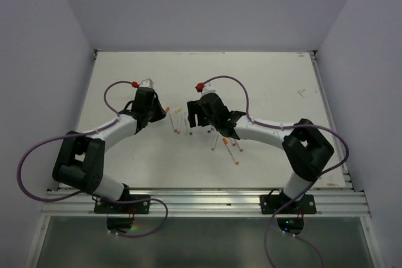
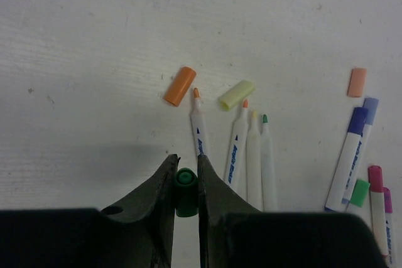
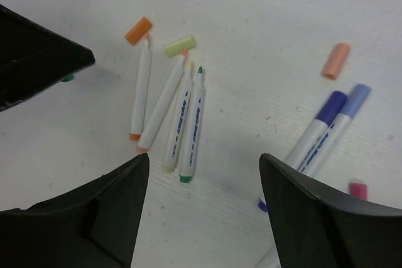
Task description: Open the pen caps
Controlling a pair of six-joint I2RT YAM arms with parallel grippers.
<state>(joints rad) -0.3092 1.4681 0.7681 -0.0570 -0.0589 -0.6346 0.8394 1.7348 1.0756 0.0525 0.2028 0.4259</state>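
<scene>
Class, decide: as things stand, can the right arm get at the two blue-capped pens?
Probably yes: its fingers stand open and empty, and the blue-capped pens lie uncovered on the table near them.

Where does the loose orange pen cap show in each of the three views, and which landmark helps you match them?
Top external: the orange cap is a tiny speck just left of centre.
Left wrist: upper middle, beyond the left fingers.
Right wrist: upper left.
Shared landmark: the yellow-green cap lies just right of it in every view.
</scene>
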